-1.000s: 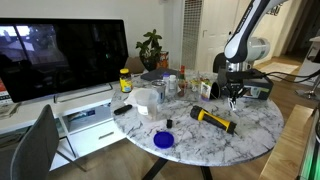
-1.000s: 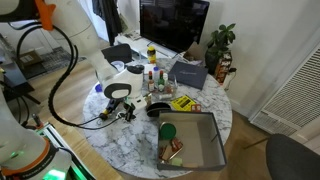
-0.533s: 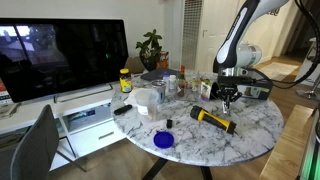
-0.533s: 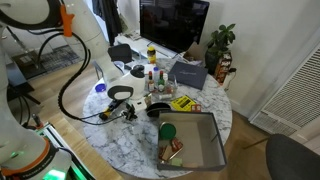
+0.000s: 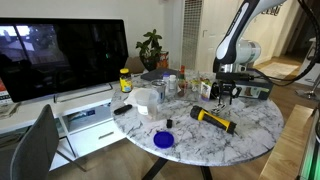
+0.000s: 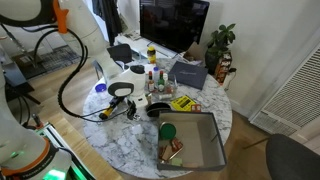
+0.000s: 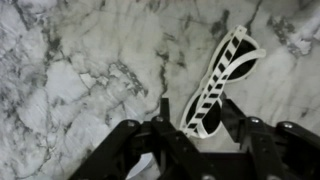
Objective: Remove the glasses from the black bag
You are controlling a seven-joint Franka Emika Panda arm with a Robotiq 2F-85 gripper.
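fingers (image 7: 232, 118) stand apart astride the striped glasses (image 7: 222, 75) on the marble table (image 7: 60, 60) (wrist view only).

Glasses (image 7: 222, 78): white-and-black striped frame, dark lenses; lying flat on bare marble counter (image 7: 70, 70), set diagonally, outside the bag. Box: dark grey, rigid, straight-sided; standing upright toward far right of counter among clutter; open.

Wrist view: glasses (image 7: 222, 75) lower end visible between fingers (image 7: 165, 112), 6 o'clock; gripper (image 7: 193, 118) cut by bottom edge; finger-glasses contact indiscernible. Exterior view 1: glasses visible just below fingers; exterior view 2: glasses hard to make out.
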